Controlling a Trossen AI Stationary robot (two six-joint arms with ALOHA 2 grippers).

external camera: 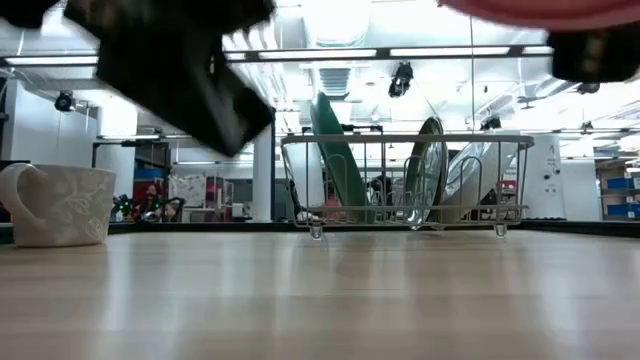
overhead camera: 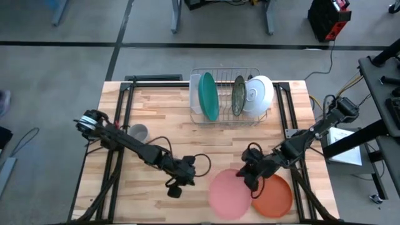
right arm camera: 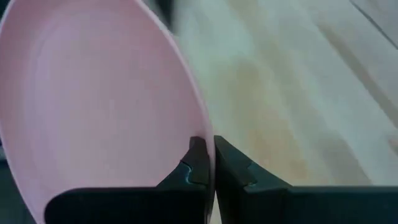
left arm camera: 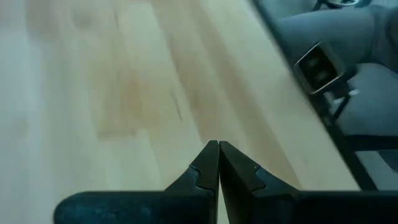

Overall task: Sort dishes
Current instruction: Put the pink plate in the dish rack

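Five dishes, three racked, pink plate (overhead camera: 228, 194) gripped

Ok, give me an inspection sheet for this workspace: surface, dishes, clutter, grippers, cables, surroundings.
Surface: wooden table, bare in the middle.
Dishes: teal plate, dark green plate and white bowl stand in the wire rack; pink plate near the front edge; orange-red plate beside it.
Clutter: white mug on the left.
Grippers: right gripper shut on the pink plate's rim; left gripper shut, empty, above the table.
Cables: black cable looped by the left arm.
Surroundings: grey floor, black-and-red case.
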